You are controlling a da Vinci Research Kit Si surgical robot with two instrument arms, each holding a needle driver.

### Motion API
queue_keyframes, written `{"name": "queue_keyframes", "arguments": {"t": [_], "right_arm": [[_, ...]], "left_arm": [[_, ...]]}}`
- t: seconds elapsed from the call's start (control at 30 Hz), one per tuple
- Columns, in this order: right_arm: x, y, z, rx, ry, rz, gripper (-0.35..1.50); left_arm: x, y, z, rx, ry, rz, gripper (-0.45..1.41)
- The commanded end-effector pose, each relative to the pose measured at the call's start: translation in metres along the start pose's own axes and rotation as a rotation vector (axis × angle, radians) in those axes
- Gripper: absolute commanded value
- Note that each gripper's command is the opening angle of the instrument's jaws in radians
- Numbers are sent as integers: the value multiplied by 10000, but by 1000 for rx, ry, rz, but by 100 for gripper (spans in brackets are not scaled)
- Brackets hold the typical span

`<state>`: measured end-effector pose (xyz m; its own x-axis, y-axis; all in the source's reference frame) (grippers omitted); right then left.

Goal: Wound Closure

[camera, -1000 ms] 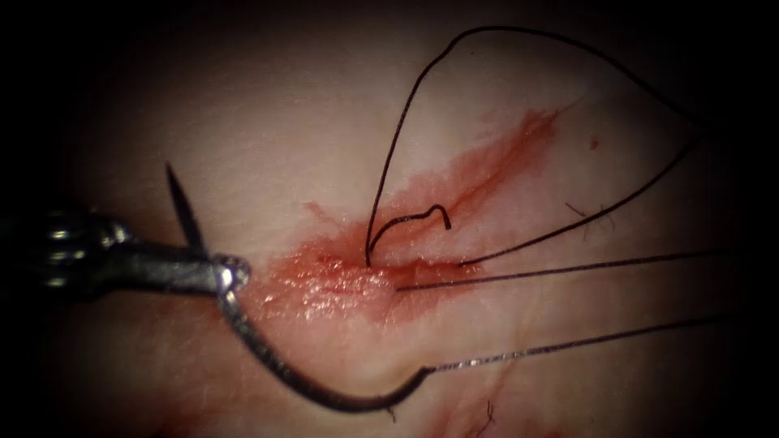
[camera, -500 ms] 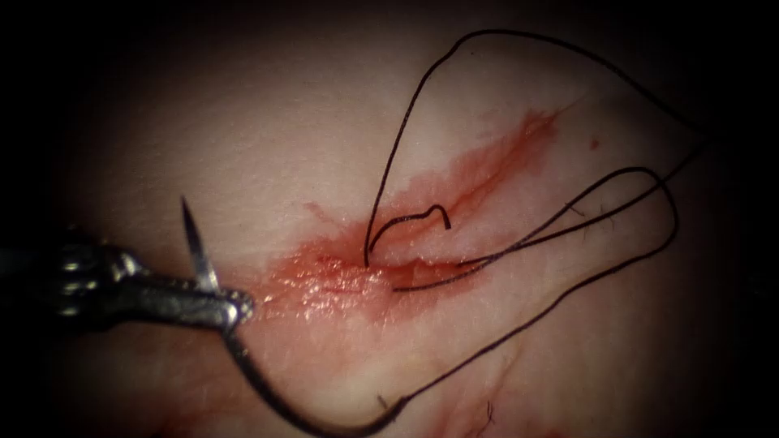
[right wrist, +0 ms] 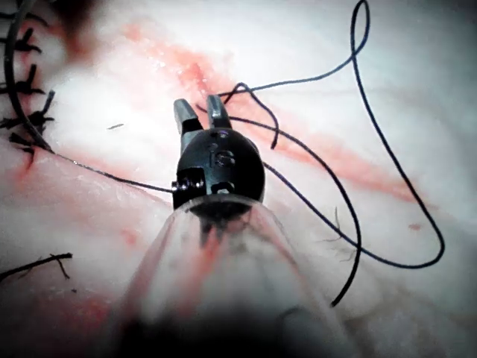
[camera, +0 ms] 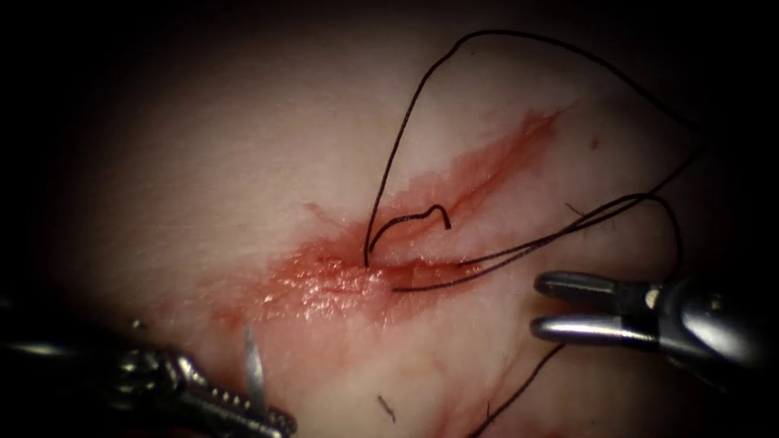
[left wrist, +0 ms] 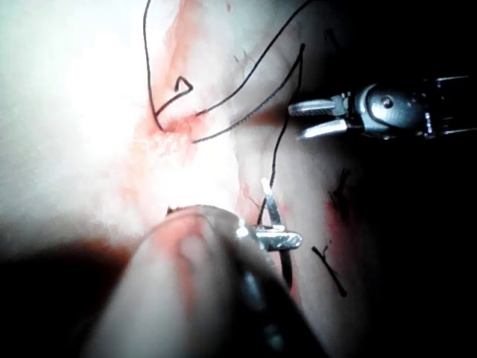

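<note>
Pale tissue (camera: 203, 162) smeared with red fluid (camera: 341, 280) carries the cut (camera: 454, 195). Left tool (camera: 272, 422) is clamped on the needle (camera: 253, 375) near its point, clear of the tissue, left of the cut. Right tool (camera: 560, 307) — jaws parted, empty — hovers beside slack thread (camera: 519, 247); its wrist view shows older stitches (right wrist: 22, 82).

A row of dark stitches (right wrist: 22, 89) is seen along a separate seam. A short frayed dark strand (right wrist: 37, 265) is laid well apart from it.
</note>
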<state>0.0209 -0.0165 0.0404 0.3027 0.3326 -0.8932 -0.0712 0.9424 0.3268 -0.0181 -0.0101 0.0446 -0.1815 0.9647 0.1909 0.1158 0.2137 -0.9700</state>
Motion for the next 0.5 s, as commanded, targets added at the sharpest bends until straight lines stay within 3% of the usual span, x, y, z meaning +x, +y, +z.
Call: {"name": "queue_keyframes", "arguments": {"t": [0.03, 0.1, 0.13, 0.17, 0.23, 0.33, 0.5], "right_arm": [[7, 12, 9, -30, -41, -75, 10], [13, 15, 10, -86, -79, -167, 24], [18, 17, 12, -124, -100, -224, 12], [21, 19, 15, -154, -124, -297, 27], [28, 24, 24, -223, -183, -409, 89], [29, 20, 38, -273, -239, -506, 98], [28, 7, 52, -232, -241, -585, 105]], "left_arm": [[1, -8, 5, 1, 3, 2, -45], [1, -11, 5, 2, 4, 0, -45], [1, -13, 6, 3, 2, 1, -45], [1, -14, 6, 3, 2, -4, -45], [2, -16, 6, 3, 1, -3, -45], [2, -16, 6, 3, -2, -3, -45], [1, -16, 6, 1, -5, -3, -45]]}}
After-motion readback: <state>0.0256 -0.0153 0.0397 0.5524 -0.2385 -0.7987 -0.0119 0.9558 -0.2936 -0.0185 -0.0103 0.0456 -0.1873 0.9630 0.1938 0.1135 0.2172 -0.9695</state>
